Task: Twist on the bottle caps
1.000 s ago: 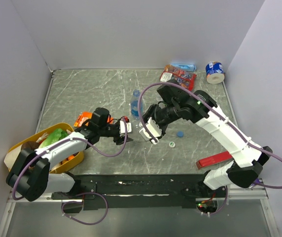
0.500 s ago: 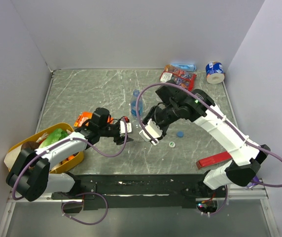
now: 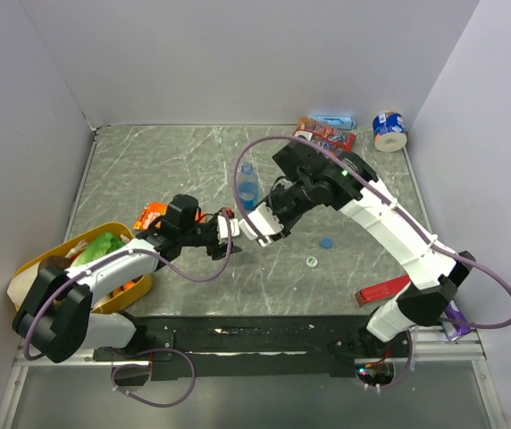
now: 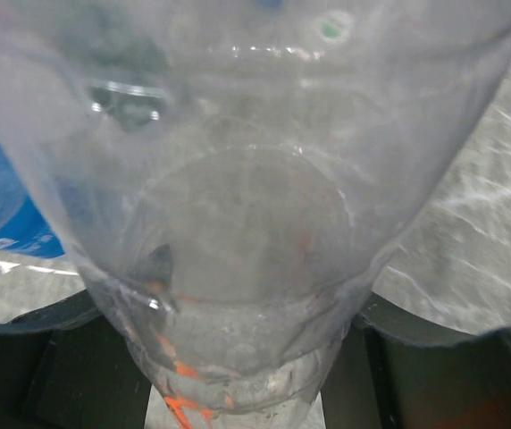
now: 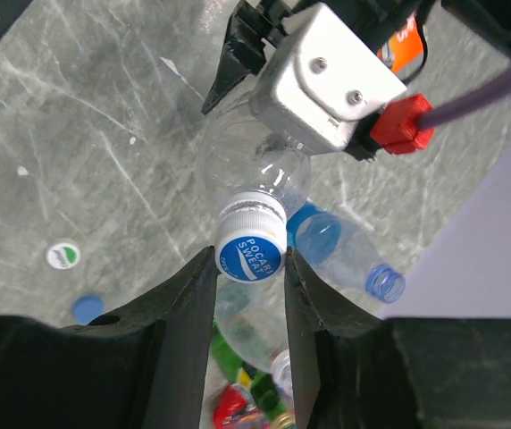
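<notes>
A clear plastic bottle (image 5: 254, 165) is gripped around its body by the left gripper (image 3: 226, 236), and the blue-and-white Pocari Sweat cap (image 5: 248, 248) on its neck is pinched between the fingers of the right gripper (image 5: 248, 268). The plain blue cap (image 3: 326, 241) and the white-rimmed cap (image 3: 312, 261) with a green print are seen lying near each other on the marble table (image 3: 166, 161)

clear bottle (image 4: 238, 223): held before water bottle (image 3: 247, 185)
fitted cap (image 5: 248, 250): on clear bottle
plain cap (image 3: 326, 241): laid right of table (image 3: 148, 161) centre
printed cap (image 3: 312, 261): just before plain cap
</notes>
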